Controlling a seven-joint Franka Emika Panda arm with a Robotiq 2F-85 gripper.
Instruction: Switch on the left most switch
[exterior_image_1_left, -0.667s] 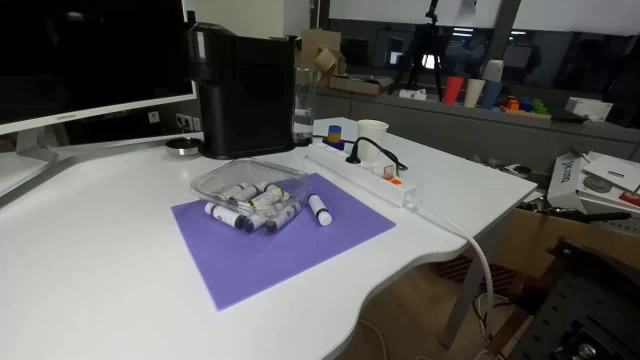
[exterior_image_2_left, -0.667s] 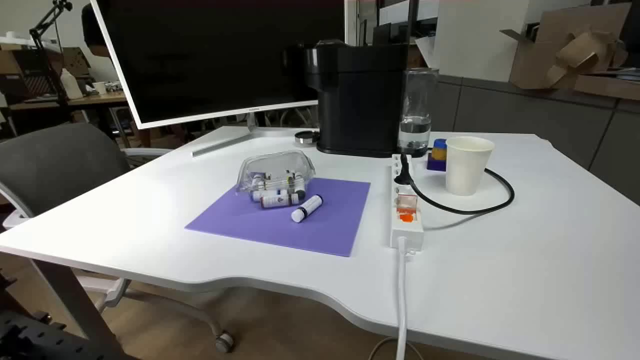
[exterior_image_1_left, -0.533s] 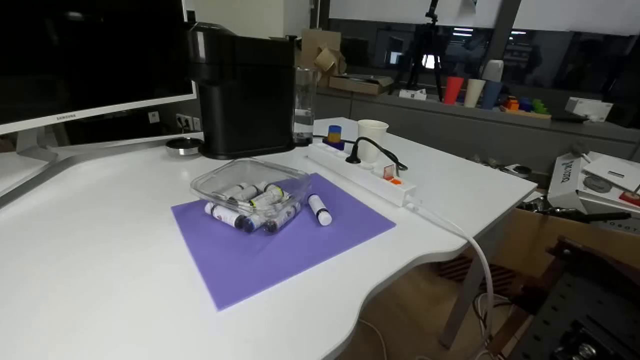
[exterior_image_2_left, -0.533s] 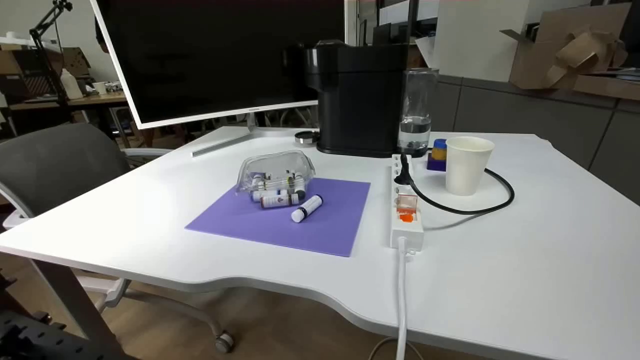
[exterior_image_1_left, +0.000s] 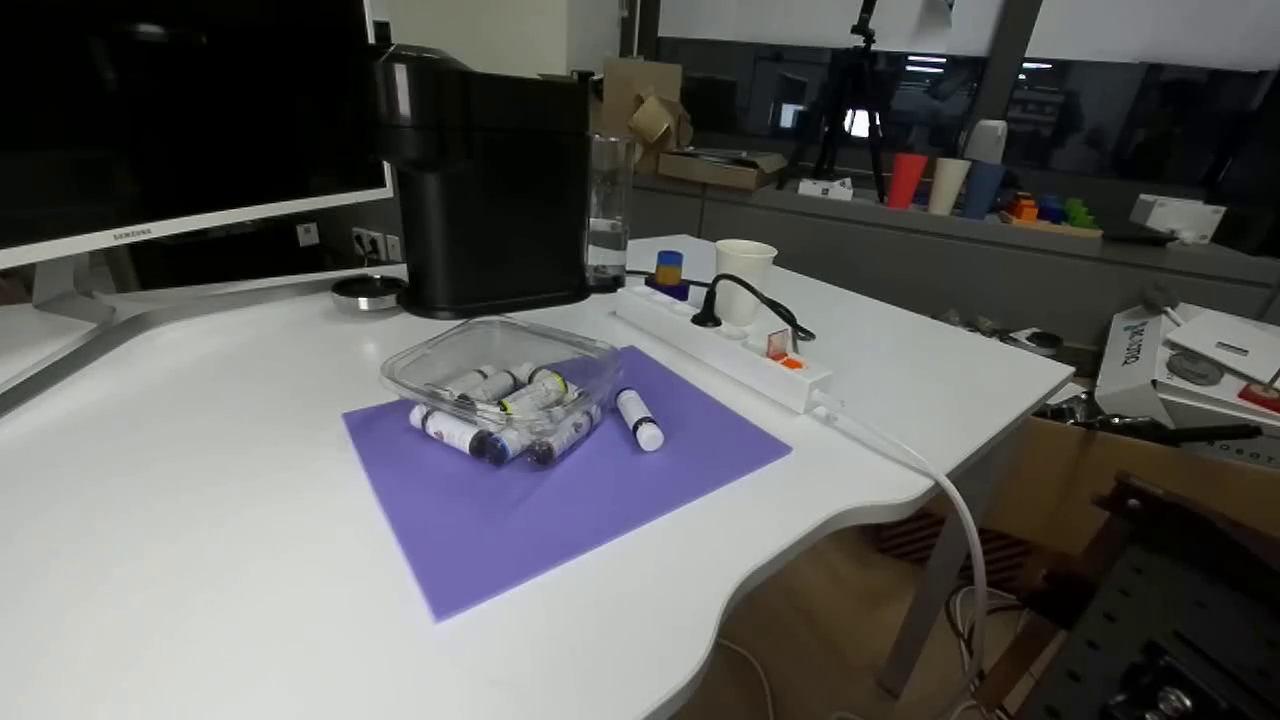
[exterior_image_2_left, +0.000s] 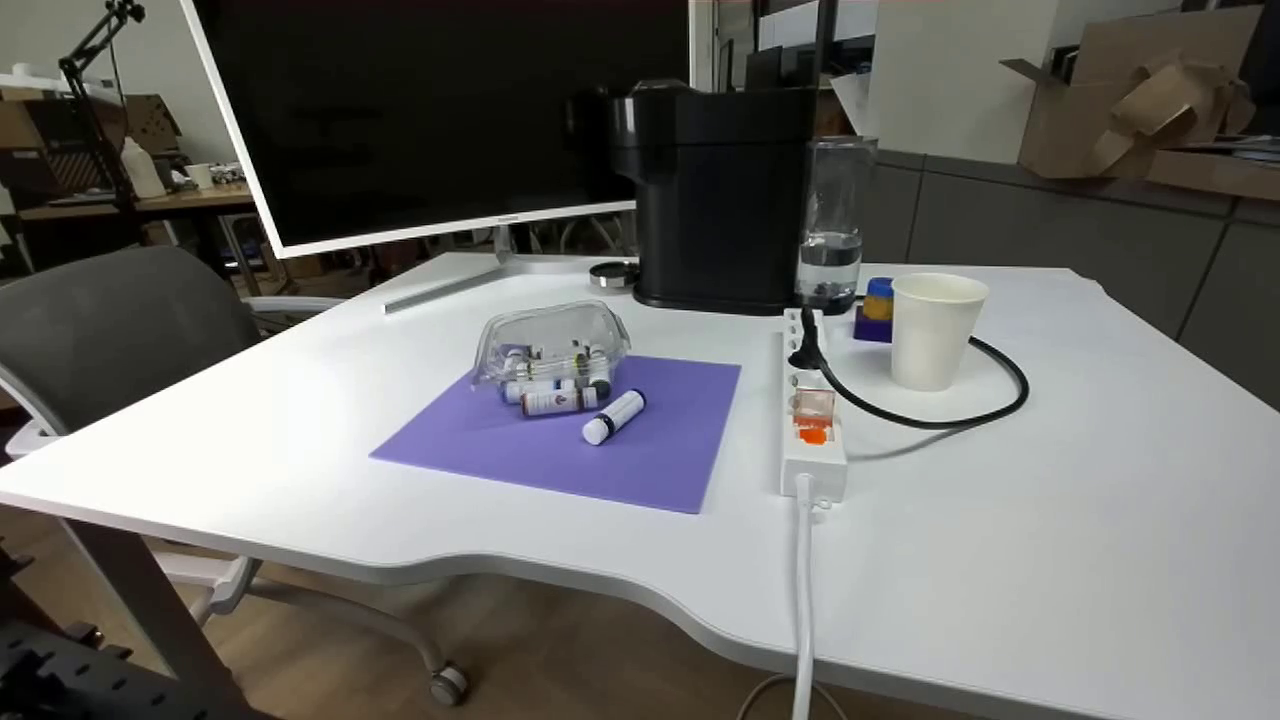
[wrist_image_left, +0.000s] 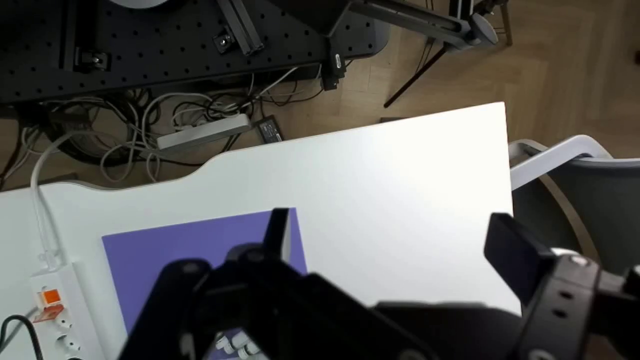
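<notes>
A long narrow white power strip (exterior_image_1_left: 740, 360) lies on the white table; it also shows in an exterior view (exterior_image_2_left: 814, 478) and at lower left in the wrist view (wrist_image_left: 86, 320). A small orange switch (exterior_image_1_left: 791, 363) sits near its cable end, also in an exterior view (exterior_image_2_left: 812, 436) and the wrist view (wrist_image_left: 50, 296). A translucent red flap (exterior_image_2_left: 814, 405) stands up beside it. Other switches cannot be made out, nor the on/off state. My gripper (wrist_image_left: 391, 220) is open and empty, above the table to the right of the strip in the wrist view. Neither exterior view shows it.
A purple mat (exterior_image_2_left: 590, 455) holds a clear box (exterior_image_2_left: 550, 335) of markers and a loose marker (exterior_image_2_left: 614, 417). A black plug (exterior_image_2_left: 806, 350) with its cable sits in the strip. A white cup (exterior_image_2_left: 932, 330), black coffee machine (exterior_image_2_left: 725, 210) and monitor (exterior_image_2_left: 450, 110) stand around.
A dark figure in the far left background of an exterior view has gone out of sight behind the monitor. The strip, switch and table objects look unchanged.
</notes>
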